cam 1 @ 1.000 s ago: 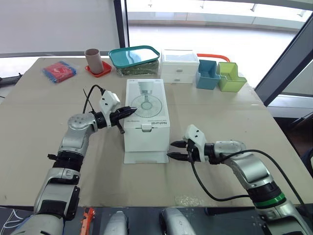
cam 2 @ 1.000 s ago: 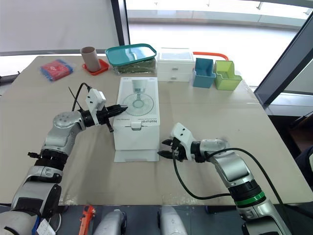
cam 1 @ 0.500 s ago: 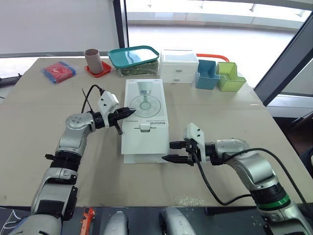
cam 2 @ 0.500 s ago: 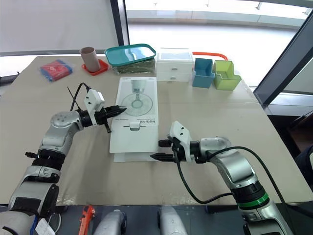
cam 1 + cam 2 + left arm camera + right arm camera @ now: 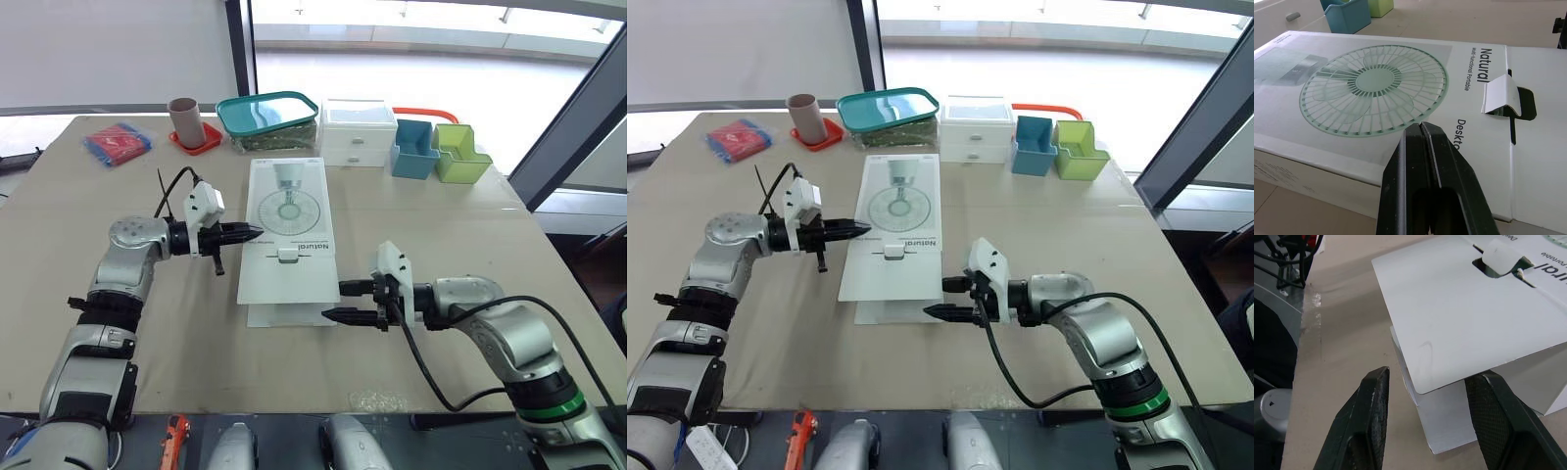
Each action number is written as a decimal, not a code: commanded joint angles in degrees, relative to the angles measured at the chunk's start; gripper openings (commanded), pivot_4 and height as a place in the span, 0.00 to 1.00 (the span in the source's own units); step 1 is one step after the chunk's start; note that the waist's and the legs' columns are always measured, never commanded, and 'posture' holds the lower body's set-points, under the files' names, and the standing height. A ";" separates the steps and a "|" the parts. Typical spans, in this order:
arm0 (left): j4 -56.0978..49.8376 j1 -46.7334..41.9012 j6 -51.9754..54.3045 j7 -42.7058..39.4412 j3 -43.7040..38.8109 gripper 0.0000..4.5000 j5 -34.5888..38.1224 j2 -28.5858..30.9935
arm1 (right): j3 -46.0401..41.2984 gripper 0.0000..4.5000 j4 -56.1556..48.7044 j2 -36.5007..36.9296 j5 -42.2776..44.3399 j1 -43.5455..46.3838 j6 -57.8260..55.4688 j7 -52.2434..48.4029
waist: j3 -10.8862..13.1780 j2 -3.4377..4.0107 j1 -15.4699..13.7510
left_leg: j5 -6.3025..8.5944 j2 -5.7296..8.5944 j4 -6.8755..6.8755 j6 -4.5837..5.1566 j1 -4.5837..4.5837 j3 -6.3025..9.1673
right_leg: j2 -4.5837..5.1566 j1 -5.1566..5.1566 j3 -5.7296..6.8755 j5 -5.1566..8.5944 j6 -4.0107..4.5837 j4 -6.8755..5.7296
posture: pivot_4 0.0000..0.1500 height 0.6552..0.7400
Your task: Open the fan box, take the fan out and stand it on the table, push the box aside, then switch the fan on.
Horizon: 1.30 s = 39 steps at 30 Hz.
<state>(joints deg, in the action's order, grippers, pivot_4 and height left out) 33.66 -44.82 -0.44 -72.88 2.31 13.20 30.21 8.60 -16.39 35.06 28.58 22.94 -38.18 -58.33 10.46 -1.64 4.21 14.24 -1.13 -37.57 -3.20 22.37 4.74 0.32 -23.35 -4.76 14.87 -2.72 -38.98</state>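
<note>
Lying flat at the middle of the surface (image 5: pixel 441 225), the fan box (image 5: pixel 289 211) has its locking tab (image 5: pixel 1501 95) standing up out of its slot. Its lid flap (image 5: pixel 1464 328) is raised a little at the end toward the near edge. The right arm's fingers (image 5: pixel 1369 421) are spread, one on each side of that raised edge, gripping nothing. The left arm's fingers (image 5: pixel 250 233) are pressed together, empty, their tip over the box's top, just inside its left edge. Opening looks barely begun: lifting the fan out, standing it up, pushing the box aside and switching on all remain.
</note>
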 commanded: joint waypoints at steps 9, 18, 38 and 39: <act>1.22 0.54 -1.29 0.48 0.73 0.00 -2.04 0.86 | -8.58 0.53 2.17 -7.64 11.74 9.79 -7.02 7.79 | 0.00 0.00 0.04 | -0.01 -0.04 0.00 0.01 -0.01 0.03 | -0.03 0.01 0.03 -0.02 0.03 -0.02 | 1.00 1.00; -3.33 1.98 -1.02 6.88 -4.10 0.00 0.14 2.18 | -4.19 0.53 5.83 -9.75 5.97 11.51 -4.64 10.18 | 0.00 0.02 0.11 | -0.02 -0.06 0.00 0.02 0.02 0.02 | -0.05 -0.05 0.02 -0.03 0.05 -0.04 | 1.00 1.00; -27.54 5.75 15.16 7.91 -6.01 0.00 10.69 6.54 | -6.05 0.53 11.19 -13.52 5.15 14.92 -9.66 17.33 | 0.01 0.03 0.10 | -0.02 -0.07 0.05 0.03 0.14 0.06 | 0.01 -0.14 0.09 -0.02 0.04 0.01 | 1.00 1.00; -26.61 5.57 14.83 8.02 -5.24 0.00 9.98 6.14 | -5.98 0.53 11.09 -13.49 5.11 14.85 -9.69 17.40 | 0.01 0.03 0.10 | -0.02 -0.06 0.05 0.03 0.13 0.06 | 0.00 -0.14 0.09 -0.02 0.05 0.00 | 1.00 1.00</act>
<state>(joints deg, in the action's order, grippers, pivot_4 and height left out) 6.29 -38.10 15.35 -65.28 -3.99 24.38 36.79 3.71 -4.18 21.42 33.40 36.90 -47.77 -41.09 10.47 -1.61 4.31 14.23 -1.20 -37.52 -3.18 22.49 4.79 0.31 -23.47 -4.67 14.85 -2.66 -38.98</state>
